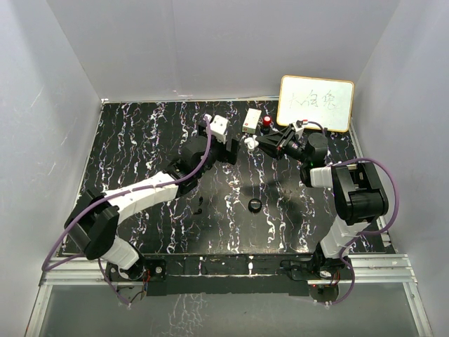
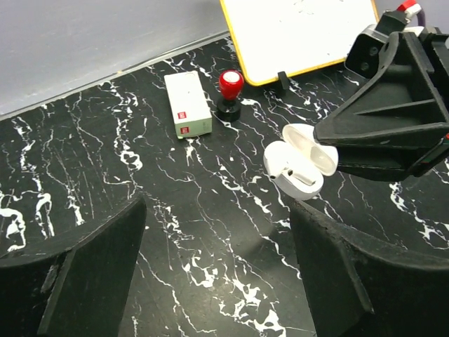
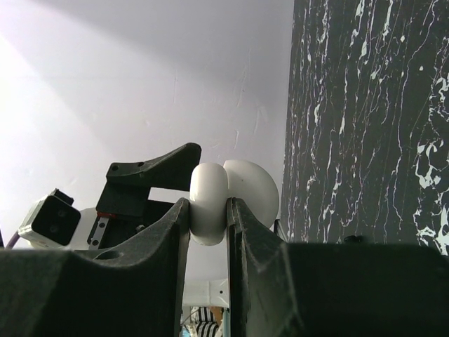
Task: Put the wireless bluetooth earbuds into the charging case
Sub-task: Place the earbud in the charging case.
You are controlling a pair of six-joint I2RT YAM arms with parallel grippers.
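The black marbled worktop [image 1: 140, 147] carries a whiteboard [image 1: 316, 103] at its far right corner. The left hand [image 2: 217, 210] has its fingers wide apart, empty, facing the case [image 2: 295, 168]. The right hand [image 3: 208, 210] is clamped on that white case near the middle of the far edge, lid open, cavity facing up. A box [image 2: 187, 105] and a red stamp [image 2: 230, 91] stand by the far edge. A puck [image 1: 255, 205] lies mid-worktop. Beside it, toward the left edge, is a small, long black object.
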